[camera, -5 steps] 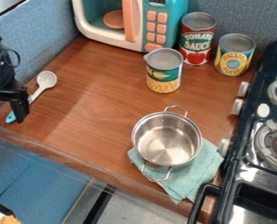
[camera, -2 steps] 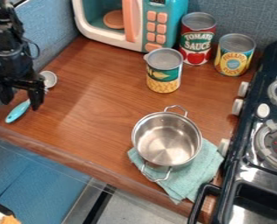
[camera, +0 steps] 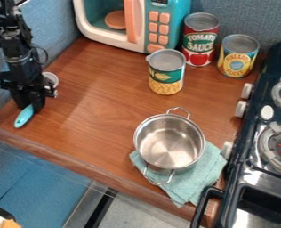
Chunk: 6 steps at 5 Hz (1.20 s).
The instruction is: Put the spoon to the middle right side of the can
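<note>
The black gripper (camera: 31,107) is at the left of the frame, its fingers closed on the spoon (camera: 24,116). The spoon lies along the counter's (camera: 101,116) left side, its blue handle end toward the viewer and its pale bowl partly hidden behind the gripper. The front can (camera: 166,73) stands upright at upper centre, between the microwave (camera: 162,29) and the pot (camera: 170,142). The pot sits on a cloth (camera: 205,171), lower right of centre. A red can (camera: 200,40) and a yellow can (camera: 237,58) stand at upper right, near the stove (camera: 250,147).
</note>
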{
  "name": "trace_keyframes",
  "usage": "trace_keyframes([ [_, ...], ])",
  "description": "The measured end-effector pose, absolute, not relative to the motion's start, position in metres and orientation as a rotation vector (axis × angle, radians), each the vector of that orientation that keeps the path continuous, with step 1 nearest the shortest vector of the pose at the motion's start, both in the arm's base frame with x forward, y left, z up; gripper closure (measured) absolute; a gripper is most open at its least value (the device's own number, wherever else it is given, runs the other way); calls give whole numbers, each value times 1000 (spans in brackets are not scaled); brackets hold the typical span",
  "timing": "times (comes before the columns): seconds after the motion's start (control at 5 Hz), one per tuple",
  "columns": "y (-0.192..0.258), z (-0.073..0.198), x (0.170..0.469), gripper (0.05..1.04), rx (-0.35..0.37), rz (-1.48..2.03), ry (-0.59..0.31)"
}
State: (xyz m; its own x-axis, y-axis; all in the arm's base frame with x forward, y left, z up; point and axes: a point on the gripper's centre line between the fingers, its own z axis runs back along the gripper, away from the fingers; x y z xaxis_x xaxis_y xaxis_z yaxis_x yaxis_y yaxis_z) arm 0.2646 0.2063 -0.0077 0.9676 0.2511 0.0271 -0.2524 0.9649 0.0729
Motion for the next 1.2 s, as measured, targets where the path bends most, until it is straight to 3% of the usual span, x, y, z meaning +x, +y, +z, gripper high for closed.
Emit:
trace_keyframes([
  [0.2, 205, -8, 265, 863, 69, 251, -16],
  [0.4, 195, -3, 256, 865, 47, 308, 17],
  [0.6, 180, 40, 271, 865, 39, 420, -93],
  [0.8, 151, 76, 296, 865, 39, 400, -159],
  [1.0, 112, 91, 327, 865, 13, 340, -204],
  [1.2, 62, 89, 361, 865, -44, 253, -211],
])
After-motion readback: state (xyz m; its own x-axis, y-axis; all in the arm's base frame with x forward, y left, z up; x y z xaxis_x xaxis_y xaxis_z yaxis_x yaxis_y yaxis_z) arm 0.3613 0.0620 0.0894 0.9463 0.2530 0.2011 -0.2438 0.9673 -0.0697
